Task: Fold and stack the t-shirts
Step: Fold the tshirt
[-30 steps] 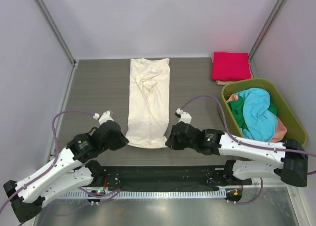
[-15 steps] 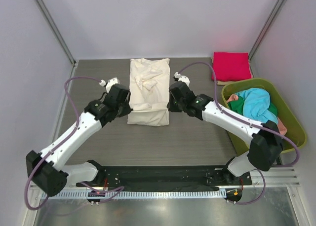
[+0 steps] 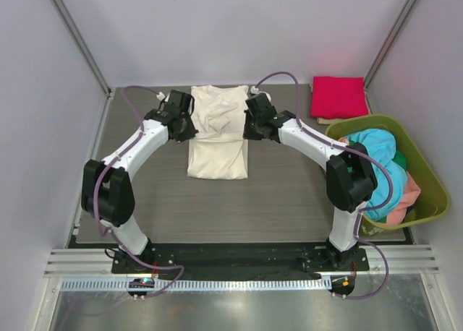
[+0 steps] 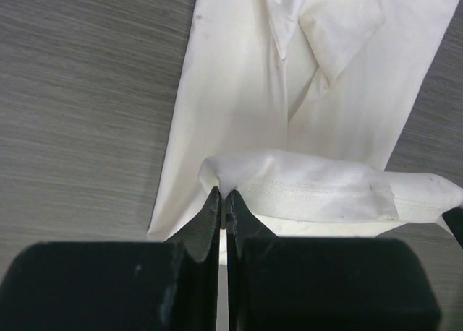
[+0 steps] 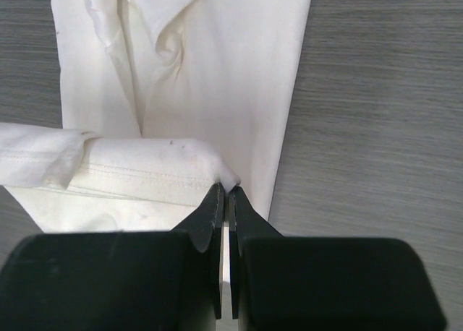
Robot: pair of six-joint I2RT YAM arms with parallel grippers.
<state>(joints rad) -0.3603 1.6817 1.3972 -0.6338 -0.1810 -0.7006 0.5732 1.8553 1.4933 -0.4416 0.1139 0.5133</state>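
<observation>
Holding a fold at both corners

The left gripper (image 4: 223, 196) and right gripper (image 5: 223, 188), each clamped tight on a hem corner of the cream-white t-shirt (image 3: 217, 139), hold that edge doubled back over the garment's middle, toward the far end of the grey table (image 3: 289, 201). A folded magenta-red t-shirt (image 3: 338, 97) lies at the far right corner. A turquoise t-shirt (image 3: 376, 147) and a salmon-pink t-shirt (image 3: 405, 197) sit heaped in the olive-green basket (image 3: 362, 121) just beside it.
</observation>
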